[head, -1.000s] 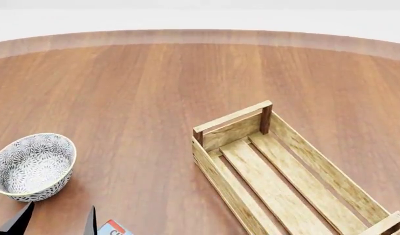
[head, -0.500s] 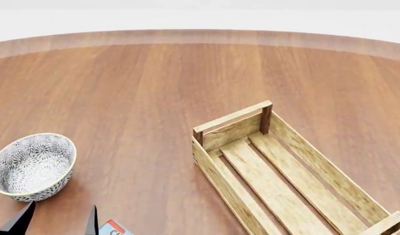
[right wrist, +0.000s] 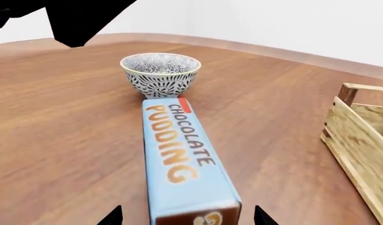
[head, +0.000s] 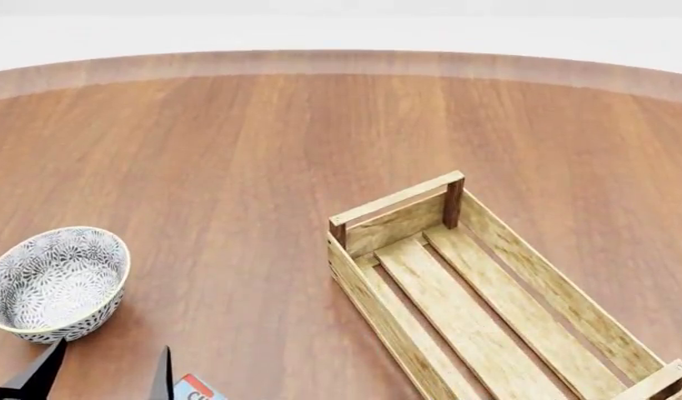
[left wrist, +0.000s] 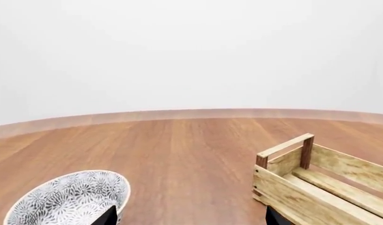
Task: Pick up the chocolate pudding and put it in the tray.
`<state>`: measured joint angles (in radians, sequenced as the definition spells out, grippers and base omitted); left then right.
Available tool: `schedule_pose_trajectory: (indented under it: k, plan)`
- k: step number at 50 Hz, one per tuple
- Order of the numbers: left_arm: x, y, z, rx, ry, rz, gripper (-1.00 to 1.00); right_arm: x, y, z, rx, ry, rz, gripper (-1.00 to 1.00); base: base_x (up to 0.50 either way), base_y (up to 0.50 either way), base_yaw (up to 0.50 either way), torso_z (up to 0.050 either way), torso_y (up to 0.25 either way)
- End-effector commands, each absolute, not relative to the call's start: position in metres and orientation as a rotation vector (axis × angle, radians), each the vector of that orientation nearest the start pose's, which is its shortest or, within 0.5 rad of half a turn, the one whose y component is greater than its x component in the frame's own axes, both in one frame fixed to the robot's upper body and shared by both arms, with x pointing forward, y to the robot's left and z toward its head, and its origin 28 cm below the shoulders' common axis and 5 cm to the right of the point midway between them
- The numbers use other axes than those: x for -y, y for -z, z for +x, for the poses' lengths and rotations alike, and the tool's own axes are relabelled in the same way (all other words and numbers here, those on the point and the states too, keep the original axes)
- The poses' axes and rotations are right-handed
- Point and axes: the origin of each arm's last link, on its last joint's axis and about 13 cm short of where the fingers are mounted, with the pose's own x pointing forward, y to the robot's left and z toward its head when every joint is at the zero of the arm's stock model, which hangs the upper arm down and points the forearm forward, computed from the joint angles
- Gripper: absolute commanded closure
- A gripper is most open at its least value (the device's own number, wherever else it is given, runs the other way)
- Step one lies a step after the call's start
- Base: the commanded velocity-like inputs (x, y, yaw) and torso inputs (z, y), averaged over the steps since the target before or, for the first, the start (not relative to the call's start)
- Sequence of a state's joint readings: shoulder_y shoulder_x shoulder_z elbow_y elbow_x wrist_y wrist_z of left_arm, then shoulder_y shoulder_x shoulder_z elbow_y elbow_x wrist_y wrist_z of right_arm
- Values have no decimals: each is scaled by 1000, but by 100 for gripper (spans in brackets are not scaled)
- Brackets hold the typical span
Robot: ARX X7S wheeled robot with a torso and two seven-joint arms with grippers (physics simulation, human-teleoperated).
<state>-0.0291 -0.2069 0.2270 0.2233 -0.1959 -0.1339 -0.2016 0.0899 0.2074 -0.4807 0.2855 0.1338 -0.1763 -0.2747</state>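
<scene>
**Pudding box still on the table, grab not yet made**

The chocolate pudding [right wrist: 182, 164] is lying flat on the brown table [head: 263, 150], with its blue face up. In the right wrist view it is seen stretching away from the camera, and its far end is just beside the bowl [right wrist: 161, 72] — whether the two touch cannot be told. In the head view only a small corner of the pudding [head: 194, 390] is seen, at the bottom edge, near the left gripper [head: 102, 379].

The tray [head: 508, 292] sits well apart from the pudding, over on the right side of the table. Nothing is seen inside it.

The right gripper [right wrist: 188, 218] is held low at the near end of the pudding. Only two dark finger tips are seen, one on each side of the box, spread wide and not touching it. The left gripper's two dark fingers are also spread apart, and nothing is held between them.

The step in hand looks like the reach for the grab — the pudding has not been picked up yet. Next, one set of fingers would need to be brought around the box and closed on its sides. Then the box must be lifted and carried over the tray's rail.

Compared with half a second ago, the left fingers are seen a little further up and to the right in the head view. The bowl, tray and pudding have not moved.
</scene>
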Motion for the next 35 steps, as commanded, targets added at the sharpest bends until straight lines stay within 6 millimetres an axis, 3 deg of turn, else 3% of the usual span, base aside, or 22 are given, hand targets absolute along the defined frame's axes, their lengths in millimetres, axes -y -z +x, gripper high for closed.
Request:
schedule_pose_trajectory:
  k: [1, 35]
  plan:
    - [-199, -52, 212, 70, 66, -4, -100, 68, 31, 211, -118, -704, -112, -100, 0, 0, 0, 0, 0]
    - [-196, -51, 212, 69, 78, -6, -100, 64, 46, 217, -154, -701, -114, -100, 0, 0, 0, 0, 0]
